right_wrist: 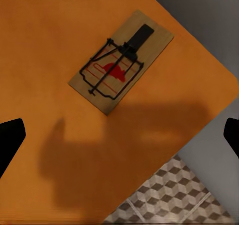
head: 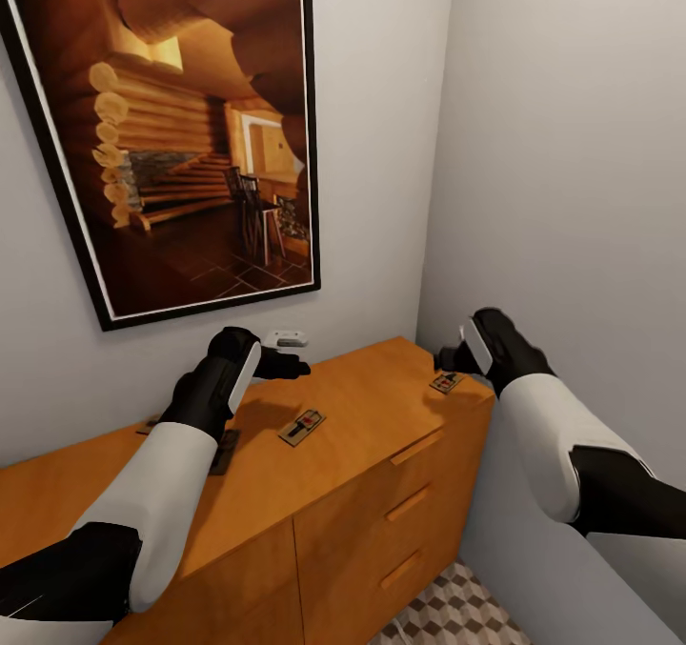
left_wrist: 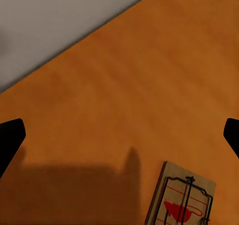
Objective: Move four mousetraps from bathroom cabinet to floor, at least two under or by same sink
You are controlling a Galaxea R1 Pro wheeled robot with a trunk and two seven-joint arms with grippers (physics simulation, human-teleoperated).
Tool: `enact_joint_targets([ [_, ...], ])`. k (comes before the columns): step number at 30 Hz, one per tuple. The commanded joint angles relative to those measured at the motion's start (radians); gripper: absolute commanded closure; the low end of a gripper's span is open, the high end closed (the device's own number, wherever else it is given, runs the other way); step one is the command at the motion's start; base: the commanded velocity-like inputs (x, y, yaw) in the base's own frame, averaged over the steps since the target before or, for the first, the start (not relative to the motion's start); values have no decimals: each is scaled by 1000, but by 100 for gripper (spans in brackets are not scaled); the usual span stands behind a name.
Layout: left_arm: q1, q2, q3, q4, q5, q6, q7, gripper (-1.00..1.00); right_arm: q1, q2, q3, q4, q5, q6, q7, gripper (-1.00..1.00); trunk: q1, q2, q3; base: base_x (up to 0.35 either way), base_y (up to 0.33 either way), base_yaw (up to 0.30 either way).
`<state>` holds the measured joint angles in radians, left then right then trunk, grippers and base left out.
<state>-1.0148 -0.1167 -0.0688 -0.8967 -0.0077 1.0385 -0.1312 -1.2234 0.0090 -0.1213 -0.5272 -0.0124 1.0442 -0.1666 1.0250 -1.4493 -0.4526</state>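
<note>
While both arms are reaching over the cabinet (head: 362, 407), the left gripper (head: 286, 366) is hovering above the smooth orange top near the back wall, at the centre of the head view. In the left wrist view its two dark fingertips (left_wrist: 10, 137) are sitting at the far side edges of the frame, spread wide with nothing between them. A mousetrap (left_wrist: 183, 197) is lying flat on the wood at the lower right of that frame, apart from the fingers; in the head view it is the trap (head: 301, 427) just below the left gripper. Another dark flat piece (head: 225, 450) is lying partly hidden beside the left forearm, and I cannot tell for sure what it is.

The right gripper (head: 450, 359) is hanging over the cabinet's right end, at the centre right of the head view. Its fingertips (right_wrist: 11, 135) are likewise spread to the frame edges, holding nothing. A second mousetrap (right_wrist: 121, 68) is lying flat near the cabinet's corner, in the upper middle of the right wrist view and clear of the fingers; the head view is showing it (head: 446, 382) just under the gripper.

Past the cabinet edge, the cube-patterned bathroom floor (right_wrist: 169, 195) is showing at the bottom. A framed picture (head: 181, 131) is hanging on the wall at upper left, above a small white fitting (head: 288, 338).
</note>
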Motion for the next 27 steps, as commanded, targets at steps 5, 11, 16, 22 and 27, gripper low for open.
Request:
enact_joint_targets([
  [5,-1,0,0,-1,-1,4,-3,-100,-1,1,-16,12,-8,3,-12,-100,0,-1,-1,0,0,0],
  [11,-1,0,0,0,-1,3,-3,-100,-1,2,-26,19,-11,3,-16,-100,0,-1,-1,1,0,0],
  [16,-1,-1,0,6,-1,3,-3,-100,-1,3,-30,20,-12,3,-18,-100,0,-1,-1,62,0,0],
  [22,-1,-1,0,15,-1,3,-1,-100,-1,8,-33,21,-12,1,-19,-100,0,-1,-1,158,0,0],
  [27,-1,-1,0,16,-1,3,-1,-100,-1,18,-34,20,-12,-2,-19,-100,0,-1,-1,80,0,0],
])
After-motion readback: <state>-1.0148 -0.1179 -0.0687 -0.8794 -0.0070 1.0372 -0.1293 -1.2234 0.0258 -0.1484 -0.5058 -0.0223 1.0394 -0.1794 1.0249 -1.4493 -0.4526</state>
